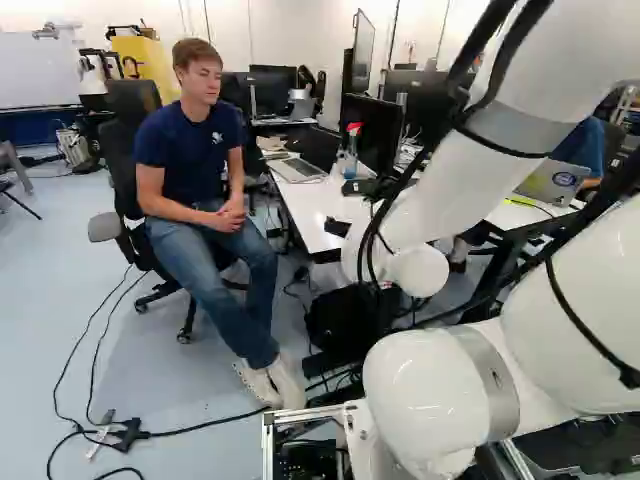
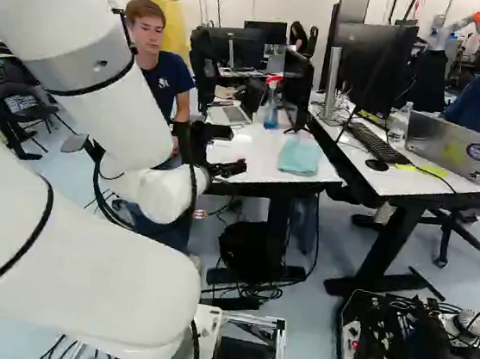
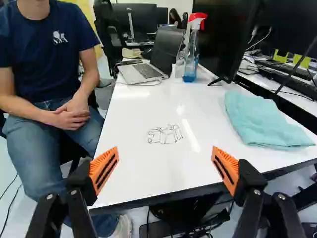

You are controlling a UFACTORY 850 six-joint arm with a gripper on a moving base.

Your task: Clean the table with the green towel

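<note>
My gripper [image 2: 225, 154] reaches over the near edge of the white table [image 2: 255, 157]. In the wrist view the gripper [image 3: 164, 171] stands open, its orange pads wide apart with nothing between them. A light blue-green towel [image 3: 265, 120] lies folded on the table [image 3: 143, 178], off to one side of the fingers near the table's edge; the right base view shows the towel [image 2: 300, 157] too. Dark scribbled marks [image 3: 165, 134] are on the white tabletop ahead of the gripper.
Farther along the table stand a spray bottle [image 3: 191, 49] with a red head, an open laptop [image 3: 143, 69] and a monitor [image 3: 225, 39]. A person [image 1: 205, 190] sits close beside the table. Another desk with a laptop [image 2: 454, 145] adjoins. Another robot [image 2: 457, 29] stands far back.
</note>
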